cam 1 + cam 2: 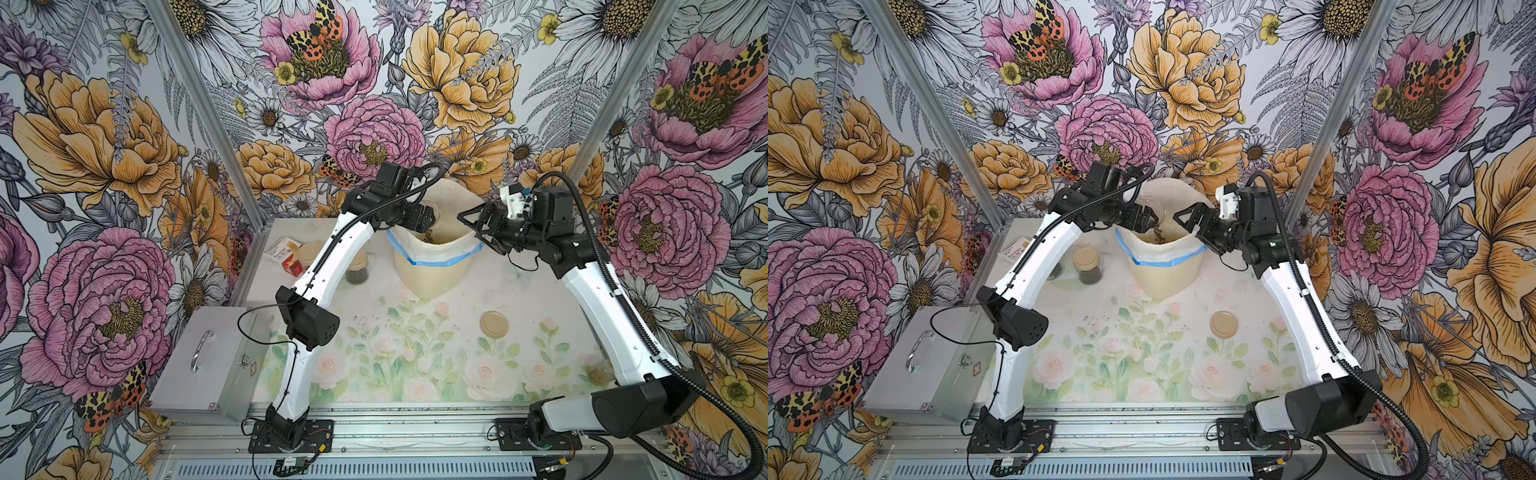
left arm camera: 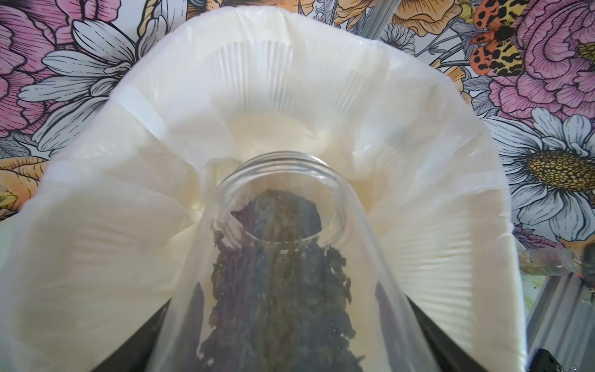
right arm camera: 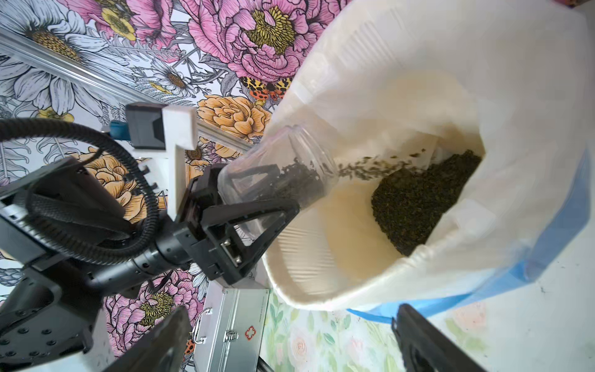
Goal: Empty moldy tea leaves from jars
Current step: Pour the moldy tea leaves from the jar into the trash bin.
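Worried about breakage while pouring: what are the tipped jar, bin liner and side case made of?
Jar: clear, glossy, likely glass; leaves show through. Bin liner: thin wrinkled translucent plastic film, blue edge. Case: matte silver, probably aluminium, shiny handle.

Lidded jar [image 1: 357, 273] partly behind left arm [image 1: 332, 251]
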